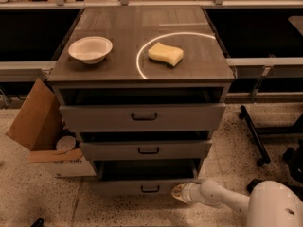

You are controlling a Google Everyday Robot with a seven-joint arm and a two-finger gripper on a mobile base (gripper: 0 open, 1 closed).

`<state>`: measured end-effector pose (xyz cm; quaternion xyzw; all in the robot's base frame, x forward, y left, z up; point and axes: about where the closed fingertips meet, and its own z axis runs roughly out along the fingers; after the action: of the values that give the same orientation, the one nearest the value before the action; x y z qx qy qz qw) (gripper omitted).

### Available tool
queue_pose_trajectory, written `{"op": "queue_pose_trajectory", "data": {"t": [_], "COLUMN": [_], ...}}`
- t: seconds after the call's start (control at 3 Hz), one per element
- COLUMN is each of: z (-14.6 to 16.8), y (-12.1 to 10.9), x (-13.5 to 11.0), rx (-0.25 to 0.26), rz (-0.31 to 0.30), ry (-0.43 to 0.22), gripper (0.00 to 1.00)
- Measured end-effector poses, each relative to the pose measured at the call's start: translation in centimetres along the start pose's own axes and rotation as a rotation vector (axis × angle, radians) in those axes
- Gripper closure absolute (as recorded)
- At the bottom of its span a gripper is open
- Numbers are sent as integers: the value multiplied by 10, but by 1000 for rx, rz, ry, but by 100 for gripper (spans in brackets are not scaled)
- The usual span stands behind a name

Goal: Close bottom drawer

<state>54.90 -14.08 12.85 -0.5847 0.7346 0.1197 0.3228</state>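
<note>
The grey cabinet has three drawers, all standing a little open. The bottom drawer (142, 187) is the lowest, with a narrow grey front and a small black bar handle (150, 189). It is pulled out, with a dark gap above its front. My gripper (178, 191) is low at the right end of the bottom drawer's front panel, reaching in from the lower right on a white arm (222, 197). It sits against or very close to the panel.
A white bowl (90, 48) and a yellow sponge (165, 54) lie on the cabinet top (118, 27). An open cardboard box (40, 126) stands on the floor at the left. A black chair base (258, 136) is at the right.
</note>
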Motion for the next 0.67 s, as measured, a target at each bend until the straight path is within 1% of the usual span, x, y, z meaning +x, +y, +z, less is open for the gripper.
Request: {"op": "queue_pose_trajectory", "data": {"t": [0.33, 0.67], "z": [3, 5], "y": [-19, -40], "x": [-1, -4], "rx": [22, 30], "rz": [9, 10], "ry": [-28, -55], "gripper": [100, 100]}}
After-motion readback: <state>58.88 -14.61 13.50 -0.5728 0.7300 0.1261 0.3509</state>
